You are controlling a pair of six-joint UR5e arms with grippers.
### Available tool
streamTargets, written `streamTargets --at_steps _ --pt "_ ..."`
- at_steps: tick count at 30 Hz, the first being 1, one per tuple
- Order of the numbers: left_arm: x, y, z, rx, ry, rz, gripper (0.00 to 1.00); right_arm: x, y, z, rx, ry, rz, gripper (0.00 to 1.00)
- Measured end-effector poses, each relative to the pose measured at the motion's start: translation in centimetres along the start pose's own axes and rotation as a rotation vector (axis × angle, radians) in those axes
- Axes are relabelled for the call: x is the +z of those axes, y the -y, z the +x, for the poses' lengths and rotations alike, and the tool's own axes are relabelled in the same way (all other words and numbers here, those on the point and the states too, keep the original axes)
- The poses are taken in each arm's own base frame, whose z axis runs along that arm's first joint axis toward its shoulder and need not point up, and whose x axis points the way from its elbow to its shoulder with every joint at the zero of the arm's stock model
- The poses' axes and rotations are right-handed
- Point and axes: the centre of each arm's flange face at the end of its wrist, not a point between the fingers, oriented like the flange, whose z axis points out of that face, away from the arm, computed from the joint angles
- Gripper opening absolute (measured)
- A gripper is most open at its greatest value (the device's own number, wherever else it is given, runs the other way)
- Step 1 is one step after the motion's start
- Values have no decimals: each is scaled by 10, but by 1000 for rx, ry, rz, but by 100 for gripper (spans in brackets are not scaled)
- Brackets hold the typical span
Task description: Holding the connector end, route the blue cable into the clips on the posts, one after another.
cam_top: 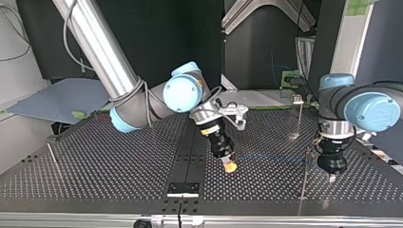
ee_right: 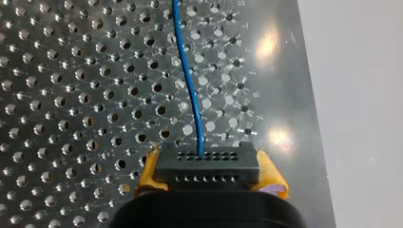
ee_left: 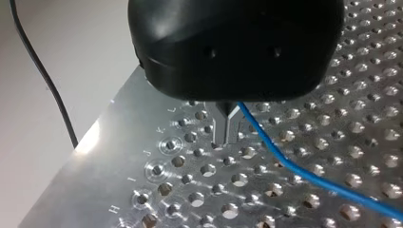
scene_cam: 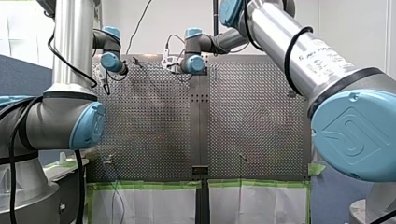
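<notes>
In the right wrist view my right gripper (ee_right: 207, 178) is shut, its yellow pads (ee_right: 148, 173) clamping a black connector (ee_right: 206, 159). The blue cable (ee_right: 190, 85) leaves the connector and runs ahead over the perforated plate. In the top view that gripper (cam_top: 230, 165) hangs low near the table's middle. From there a faint blue cable (cam_top: 271, 156) stretches across to my left gripper (cam_top: 331, 176). The left wrist view shows its metal fingers (ee_left: 227, 126) pressed together just above the plate. The cable (ee_left: 304, 171) comes out at their base and slopes away.
Thin posts stand on the perforated table (cam_top: 104, 161): one (cam_top: 300, 116) behind my left gripper with a clip (cam_top: 298, 99) on top, one (cam_top: 305, 178) just beside it, and one (cam_top: 51, 153) at the top view's left. A black strip (cam_top: 190, 156) runs down the table's middle.
</notes>
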Motion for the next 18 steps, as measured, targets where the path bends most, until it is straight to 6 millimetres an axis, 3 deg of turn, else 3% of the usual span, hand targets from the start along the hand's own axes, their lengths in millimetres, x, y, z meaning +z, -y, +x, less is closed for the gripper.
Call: streamTargets --at_steps 18 --pt "6 4 -8 -40 31 29 0 7 1 16 2 -28 12 0"
